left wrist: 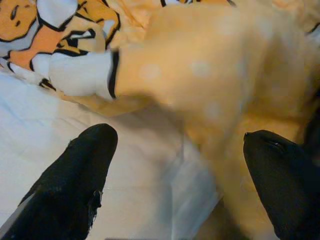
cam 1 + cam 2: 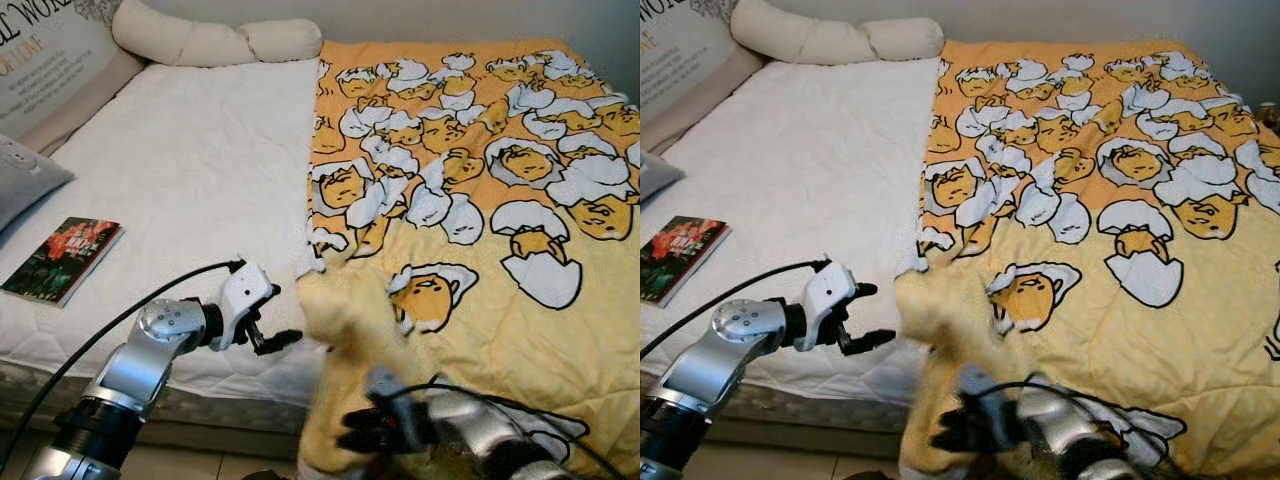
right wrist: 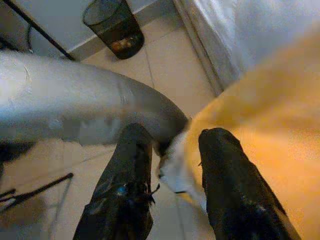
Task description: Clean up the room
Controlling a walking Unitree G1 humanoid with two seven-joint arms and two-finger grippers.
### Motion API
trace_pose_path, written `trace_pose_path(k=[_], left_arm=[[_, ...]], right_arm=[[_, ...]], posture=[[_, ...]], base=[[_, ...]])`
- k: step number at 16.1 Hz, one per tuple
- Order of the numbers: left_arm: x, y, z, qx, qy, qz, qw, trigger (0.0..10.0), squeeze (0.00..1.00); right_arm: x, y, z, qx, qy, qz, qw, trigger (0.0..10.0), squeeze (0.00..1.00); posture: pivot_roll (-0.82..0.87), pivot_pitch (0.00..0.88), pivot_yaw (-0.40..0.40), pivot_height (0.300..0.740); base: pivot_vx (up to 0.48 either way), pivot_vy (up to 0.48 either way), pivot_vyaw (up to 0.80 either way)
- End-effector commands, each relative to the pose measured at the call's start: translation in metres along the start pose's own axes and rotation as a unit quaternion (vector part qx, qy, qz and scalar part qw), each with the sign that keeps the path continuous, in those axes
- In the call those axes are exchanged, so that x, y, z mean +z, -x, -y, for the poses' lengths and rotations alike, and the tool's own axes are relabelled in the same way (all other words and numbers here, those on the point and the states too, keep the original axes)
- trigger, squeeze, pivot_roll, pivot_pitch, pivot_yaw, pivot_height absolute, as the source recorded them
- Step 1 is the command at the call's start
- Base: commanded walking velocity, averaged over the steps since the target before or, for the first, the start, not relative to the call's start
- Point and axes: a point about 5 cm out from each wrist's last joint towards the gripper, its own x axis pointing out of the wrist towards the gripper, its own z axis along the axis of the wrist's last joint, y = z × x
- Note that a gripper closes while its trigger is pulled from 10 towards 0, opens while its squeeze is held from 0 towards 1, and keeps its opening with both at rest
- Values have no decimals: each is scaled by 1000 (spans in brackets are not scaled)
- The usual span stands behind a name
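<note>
Here the left gripper point(image 2: 268, 332) hangs spread wide and empty over the white mattress point(image 2: 190, 170), just beside the yellow blanket point(image 2: 480, 200) — its bent arm reaches inward. Lower down, the right gripper point(image 3: 172, 165) is open and empty beside the blanket's hanging corner at the bed's foot.

cushion point(image 2: 45, 50) with partial lettering "WOR" and "LOVE"

You've got an orange-yellow blanket point(image 2: 480, 190) with white-and-orange cartoon egg characters outlined in black, spread flat over the bed's half from 12 to 5 o'clock. Its near corner at 6 o'clock is bunched and lifted, plain yellow underside showing, draping off the bed's front edge. Its inner edge runs ragged down the middle of the white mattress point(image 2: 180, 180).
</note>
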Motion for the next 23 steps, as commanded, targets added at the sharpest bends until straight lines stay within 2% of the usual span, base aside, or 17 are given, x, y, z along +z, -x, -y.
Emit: trace_pose_path(k=[1,2,3,4,5,7,8,10,11,12,13,14,15,17,21,23], left_arm=[[-4,5,-3,3,2,-13,1000,10000,0],[-5,7,-5,4,4,-15,1000,10000,0],[-5,8,-5,4,5,-16,1000,10000,0],[-6,10,-6,5,8,-17,1000,10000,0],[-7,12,-7,11,16,-15,1000,10000,0],[-7,15,-11,35,21,-6,999,10000,0],[-4,13,-17,75,29,10,997,10000,0],[0,6,-22,117,38,27,992,10000,0],[6,0,-25,160,54,55,984,10000,0],[6,-2,-27,173,63,57,981,10000,0],[8,-4,-31,209,84,70,972,10000,0],[9,-6,-32,233,97,79,964,10000,0],[8,-8,-31,247,101,79,961,10000,0],[5,-10,-30,259,109,79,957,10000,0],[8,-12,-30,269,114,84,953,10000,0],[7,-12,-30,271,112,83,952,10000,0]], right_arm=[[11,24,10,11,13,38,999,10000,1000],[24,40,12,37,26,72,996,10000,1000],[30,43,12,46,31,83,995,10000,1000],[49,51,9,60,50,113,990,10000,545],[74,57,4,66,71,152,984,10000,0],[100,65,3,41,84,193,977,10000,0],[114,72,8,-10,79,213,974,10000,0],[123,73,18,-105,76,233,964,10000,0],[130,76,35,-228,33,260,938,10000,0],[131,78,40,-255,18,270,928,10000,0],[130,83,50,-324,-33,283,902,10000,0],[128,89,60,-396,-78,291,867,10000,0],[126,94,68,-455,-98,286,838,10000,0],[120,93,70,-502,-124,291,805,10000,0],[119,73,66,-539,-88,252,798,10000,0],[121,67,64,-548,-92,255,792,10000,0]], posture=[[0,0,94,740],[0,0,94,740],[0,0,94,740],[-3,0,95,740],[-13,0,97,740],[-20,0,97,740],[-24,0,94,740],[-44,0,92,740],[-56,0,85,740],[-58,0,84,740],[-62,0,80,740],[-63,0,67,740],[-60,0,59,740],[-65,0,54,740],[-66,0,51,740],[-75,0,50,740]], base=[[0,0,0],[0,0,0],[0,0,0],[0,0,0],[0,0,0],[0,0,0],[0,0,0],[0,0,0],[0,0,0],[0,0,0],[0,247,0],[0,480,0],[0,480,0],[0,480,0],[0,430,0],[0,384,0]])
